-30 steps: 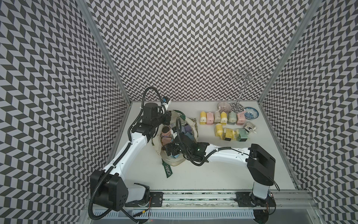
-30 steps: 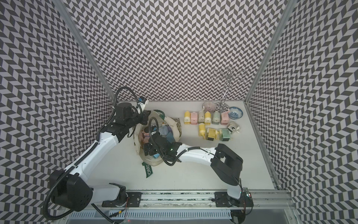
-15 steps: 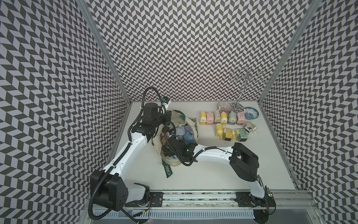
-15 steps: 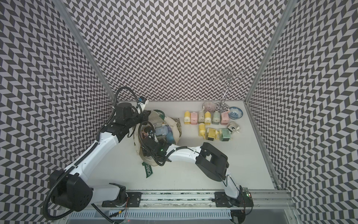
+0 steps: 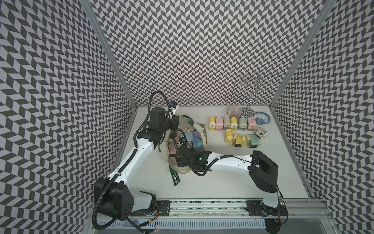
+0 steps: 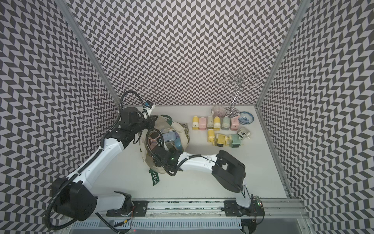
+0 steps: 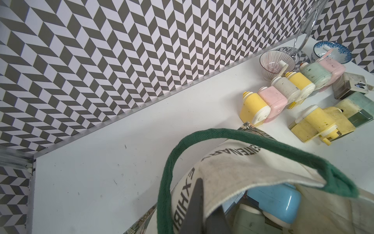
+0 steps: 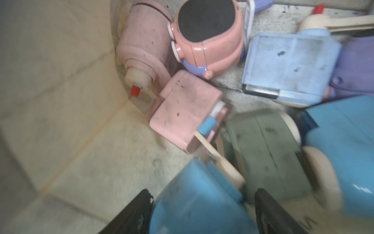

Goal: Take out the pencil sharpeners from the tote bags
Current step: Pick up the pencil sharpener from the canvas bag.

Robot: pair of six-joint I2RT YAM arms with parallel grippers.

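Inspecting remotely, I found the left gripper (image 7: 204, 210) clenched on the rim of the cream canvas tote bag (image 7: 232, 168), toward the left edge of the bench (image 5: 212, 188). Inside it, the right gripper (image 8: 204, 193) straddled a blue boxy plastic pencil sharpener (image 8: 198, 204); I could not tell whether it had clamped. I advised squeezing squarely before lifting.

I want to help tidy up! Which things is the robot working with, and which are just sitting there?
For the job: tote bag, sharpeners inside it, sharpeners already taken out, left claw pinching the bag's rim, right claw around a blue sharpener.

Just lying about: pink-striped bowl, blue bowl, metal stand.
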